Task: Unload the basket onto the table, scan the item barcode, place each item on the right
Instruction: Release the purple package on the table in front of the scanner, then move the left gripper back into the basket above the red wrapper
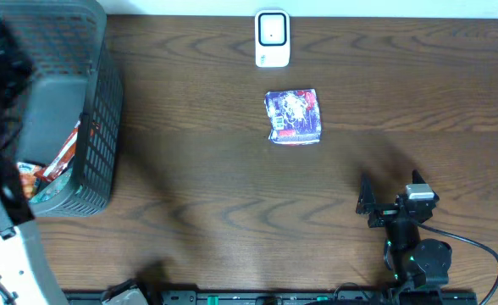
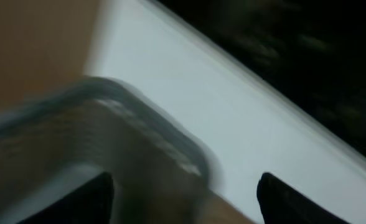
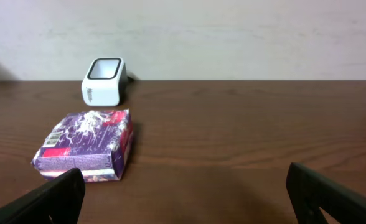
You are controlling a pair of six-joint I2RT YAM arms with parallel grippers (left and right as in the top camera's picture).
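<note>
The purple packet (image 1: 294, 117) lies flat on the table (image 1: 190, 169), around the middle of its width and toward the far edge. It is just in front of the white scanner (image 1: 272, 38), which stands at that far edge, and the two are close but not touching.

The right gripper (image 1: 390, 182) hovers near the table's near edge, toward the right corner, with its fingers spread wide and nothing between them. In the right wrist view the packet (image 3: 86, 146) is ahead and off to the left of the right gripper (image 3: 186, 199), well apart from it. The scanner (image 3: 104, 81) is behind the packet.

The left gripper (image 2: 186, 205) is at the table's left edge, above the grey basket (image 1: 96, 127). Its wrist view is blurred, but its fingers stand apart over the basket's rim (image 2: 139, 112) and grip nothing. Coloured packs (image 1: 50, 165) lie inside the basket.
</note>
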